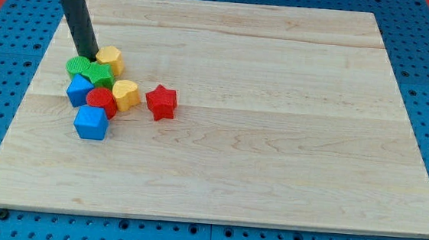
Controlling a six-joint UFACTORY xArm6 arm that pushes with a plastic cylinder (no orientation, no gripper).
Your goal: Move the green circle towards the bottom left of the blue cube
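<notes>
My tip point(89, 56) rests at the top of a cluster of blocks at the view's left. It touches the green circle point(77, 66), which lies just below-left of it. A green star point(100, 74) sits right of the circle. A pointed blue block point(79, 91) lies right under the green circle. A second blue block point(91, 122) lies lower, at the cluster's bottom.
A yellow block point(111, 56) sits right of my tip. A red cylinder point(102, 101), a yellow heart point(125, 94) and a red star point(161, 102) lie in the cluster's right part. The wooden board point(275, 125) rests on a blue pegboard.
</notes>
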